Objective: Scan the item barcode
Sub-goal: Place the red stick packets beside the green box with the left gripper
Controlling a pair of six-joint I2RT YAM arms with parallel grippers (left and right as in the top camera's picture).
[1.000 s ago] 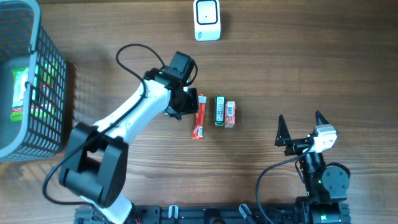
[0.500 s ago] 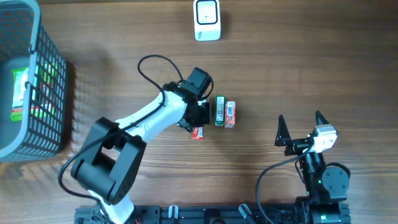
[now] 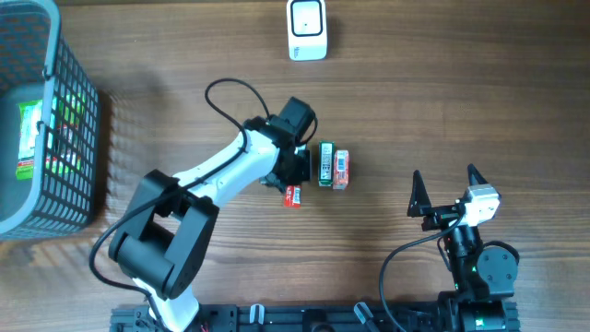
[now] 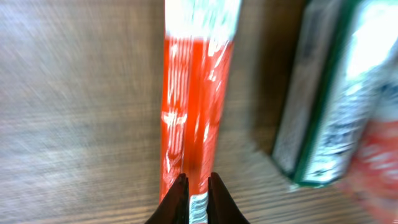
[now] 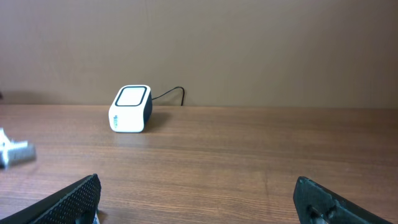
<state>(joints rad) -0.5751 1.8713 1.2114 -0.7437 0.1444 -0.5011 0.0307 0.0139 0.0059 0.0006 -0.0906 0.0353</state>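
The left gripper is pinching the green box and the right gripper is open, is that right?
No. The left gripper is closed just over the red packet, not pinching the green box beside it, as the left wrist view shows. The right gripper is open.

Three items lie side by side on the table — a stick packet leftmost, a carton, then a small box (touching the carton). The barcode scanner stands behind them — a basket far left.
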